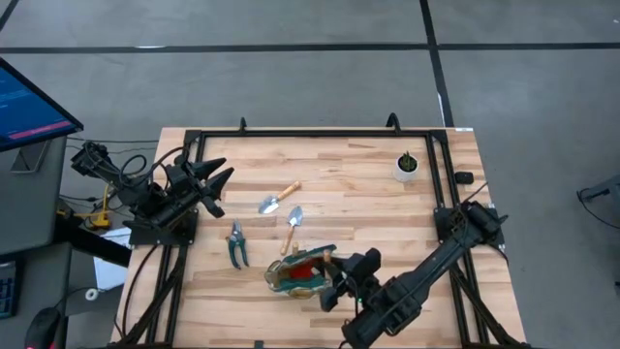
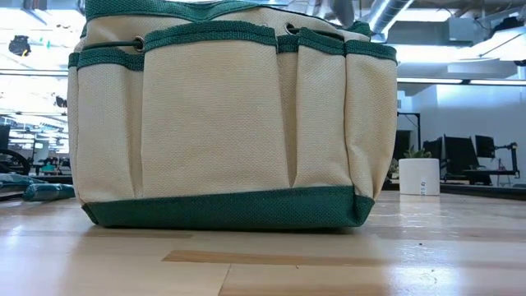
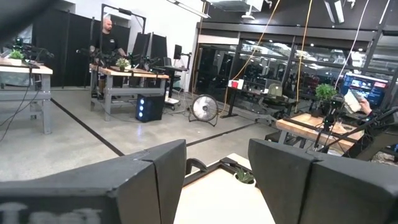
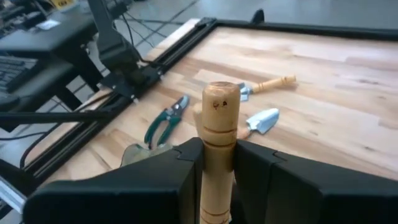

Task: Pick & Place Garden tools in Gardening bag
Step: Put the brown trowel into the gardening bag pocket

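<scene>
The gardening bag (image 1: pixel 300 271) stands near the table's front edge, its red inside showing; it fills the low view (image 2: pixel 222 123). My right gripper (image 1: pixel 336 283) is at the bag's right side, shut on a wooden-handled tool (image 4: pixel 219 124) whose head is hidden below the fingers. Two silver trowels with wooden handles (image 1: pixel 279 200) (image 1: pixel 293 225) and green-handled shears (image 1: pixel 236 244) lie flat on the table left of centre and show in the right wrist view (image 4: pixel 163 122). My left gripper (image 1: pixel 218 180) is open and empty at the table's left edge (image 3: pixel 217 180). My right gripper pinches the tool's light wooden handle (image 4: pixel 217 163) between its two fingers, a little below the handle's rounded free end (image 4: pixel 221 99). The fingers lie across the handle, and the free end stands out past them. The gripper hides the tool's lower part.
A small white pot with a plant (image 1: pixel 408 165) stands at the far right corner and shows in the low view (image 2: pixel 419 175). A black frame rail (image 1: pixel 320 133) runs along the table's edges. Bare wood lies at centre and right. A person stands far off in the room (image 3: pixel 109 37).
</scene>
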Robot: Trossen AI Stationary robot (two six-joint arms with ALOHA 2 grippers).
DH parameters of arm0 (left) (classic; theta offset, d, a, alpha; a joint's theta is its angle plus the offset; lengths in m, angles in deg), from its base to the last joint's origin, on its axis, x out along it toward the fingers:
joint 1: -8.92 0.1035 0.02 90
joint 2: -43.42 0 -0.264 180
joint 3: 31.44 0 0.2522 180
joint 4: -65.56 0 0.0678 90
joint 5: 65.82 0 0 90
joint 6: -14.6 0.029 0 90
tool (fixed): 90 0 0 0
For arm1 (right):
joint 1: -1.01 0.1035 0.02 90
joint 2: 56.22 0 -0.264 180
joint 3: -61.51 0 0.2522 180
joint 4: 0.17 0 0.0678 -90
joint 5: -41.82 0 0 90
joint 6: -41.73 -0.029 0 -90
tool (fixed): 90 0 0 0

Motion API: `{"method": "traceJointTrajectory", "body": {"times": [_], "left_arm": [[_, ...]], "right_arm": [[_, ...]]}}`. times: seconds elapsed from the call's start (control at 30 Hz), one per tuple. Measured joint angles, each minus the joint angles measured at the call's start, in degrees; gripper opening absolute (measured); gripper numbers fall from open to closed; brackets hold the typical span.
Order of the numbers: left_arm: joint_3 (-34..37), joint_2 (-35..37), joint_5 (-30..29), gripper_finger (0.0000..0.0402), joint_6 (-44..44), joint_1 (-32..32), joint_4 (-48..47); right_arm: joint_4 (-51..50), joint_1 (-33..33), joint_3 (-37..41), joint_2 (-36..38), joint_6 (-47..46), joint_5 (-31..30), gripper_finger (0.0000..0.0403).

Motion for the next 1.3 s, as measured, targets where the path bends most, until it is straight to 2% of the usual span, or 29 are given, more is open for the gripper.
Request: {"method": "traceJointTrajectory", "body": {"times": [0.2, 0.63, 0.87, 1.03, 1.17, 1.3], "left_arm": [[0.0, 0.0, 0.2, 0.0164, 0.0, 0.0, -0.1], [0.0, 0.0, 0.1, 0.0164, 0.0, 0.0, -0.2], [0.0, 0.0, -0.1, 0.0164, 0.0, 0.0, -0.2], [0.0, 0.0, -0.1, 0.0164, 0.0, 0.0, -0.2], [0.0, 0.0, -0.1, 0.0164, 0.0, 0.0, -0.2], [0.0, 0.0, 0.0, 0.0164, 0.0, 0.0, -0.2]], "right_arm": [[2.9, -1.7, 0.0, -0.1, 3.4, -1.0, 0.0054], [5.2, -3.8, 0.0, -0.1, 3.7, -1.3, 0.0054], [10.7, -4.7, 0.0, -0.1, 11.7, -1.0, 0.0054], [10.3, -4.9, 0.0, -0.1, 12.5, -0.8, 0.0054], [9.5, -4.8, 0.0, -0.1, 12.2, 2.8, 0.0054], [7.5, -4.7, 0.0, -0.1, 12.1, 2.8, 0.0054]]}}
